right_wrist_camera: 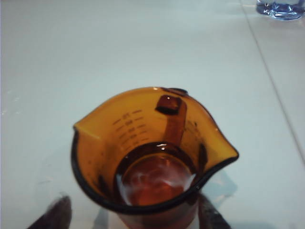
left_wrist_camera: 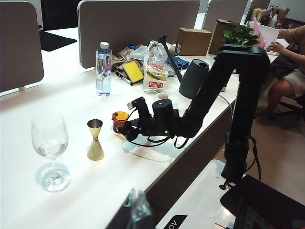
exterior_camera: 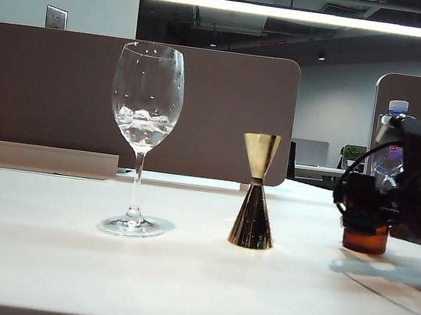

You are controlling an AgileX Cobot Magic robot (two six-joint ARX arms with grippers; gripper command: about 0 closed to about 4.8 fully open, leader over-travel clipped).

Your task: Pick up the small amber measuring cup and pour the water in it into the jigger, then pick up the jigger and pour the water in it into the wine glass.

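Behind the working row, a clear plastic bottle [left_wrist_camera: 103, 68] with a white cap stands well back on the white bench [exterior_camera: 179, 278], and beyond it lies a heap of clutter: a yellow packet [left_wrist_camera: 133, 71], a printed snack bag [left_wrist_camera: 155, 67], a cardboard box [left_wrist_camera: 193, 41] and a potted plant [left_wrist_camera: 243, 34]. Nothing stands between the three task things, which sit in one row: one wine glass [exterior_camera: 143, 129] on the left of the exterior view with a little water [exterior_camera: 143, 125] in its bowl, one jigger [exterior_camera: 255, 202] upright near the middle and apart from the glass, and one small amber measuring cup [right_wrist_camera: 155, 152] on the right, upright on the bench with liquid in its bottom. The right gripper [right_wrist_camera: 131, 214] is down at the cup, its two dark fingertips [right_wrist_camera: 52, 214] showing on either side of the cup's base with the jaws spread and not clamped on it; in the exterior view the black arm hides most of the cup. The left gripper [left_wrist_camera: 136, 207] hangs high and off to the side, only blurred tips showing at the edge of its own view, and it is closed on nothing. Brown partition panels [exterior_camera: 48, 90] close off the bench, with a ceiling light strip [exterior_camera: 307, 16] and dim office space beyond.
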